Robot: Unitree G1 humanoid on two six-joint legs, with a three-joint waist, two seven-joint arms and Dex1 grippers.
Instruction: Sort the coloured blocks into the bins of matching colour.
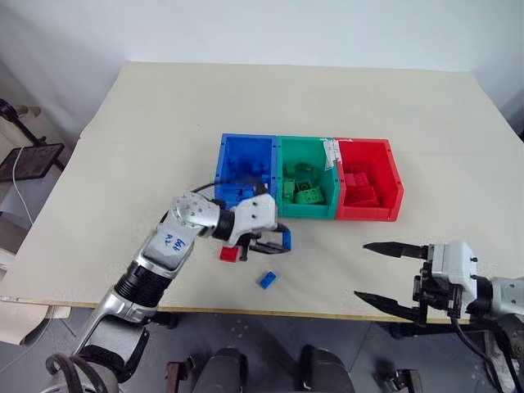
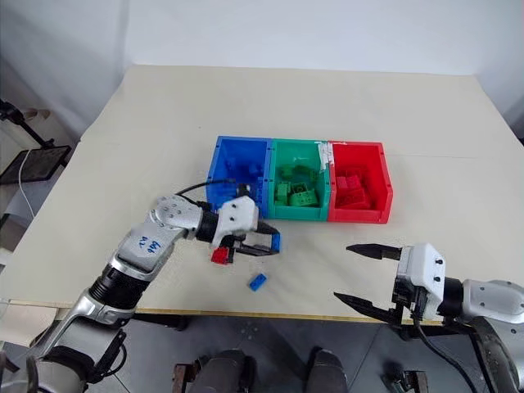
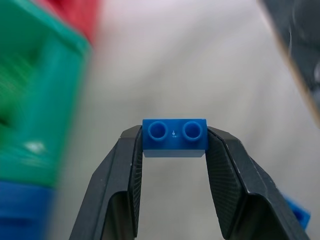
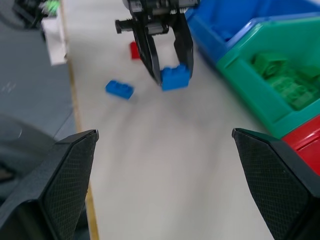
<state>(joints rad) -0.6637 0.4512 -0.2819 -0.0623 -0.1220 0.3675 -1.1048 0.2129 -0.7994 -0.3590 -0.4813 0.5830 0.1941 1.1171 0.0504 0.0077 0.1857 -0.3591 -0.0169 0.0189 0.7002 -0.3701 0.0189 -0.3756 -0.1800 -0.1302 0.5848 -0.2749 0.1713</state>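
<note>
Blue block [image 3: 174, 138] sits clamped in our left gripper [image 3: 174, 150] (studs facing the wrist camera); our right gripper [image 4: 165, 165] gapes wide, empty.

The red brick [image 1: 228, 254] on the table, lower left of centre in the left eye view, is partly hidden behind the left gripper [image 1: 284, 240]. In the left wrist view the green bin [image 3: 37, 100] at the left edge is smeared with blur and cut off by the frame, and the second blue brick [image 3: 299, 212] is clipped at the lower right corner. The bricks piled in the blue bin [image 1: 246, 168] are too small to count.
</note>
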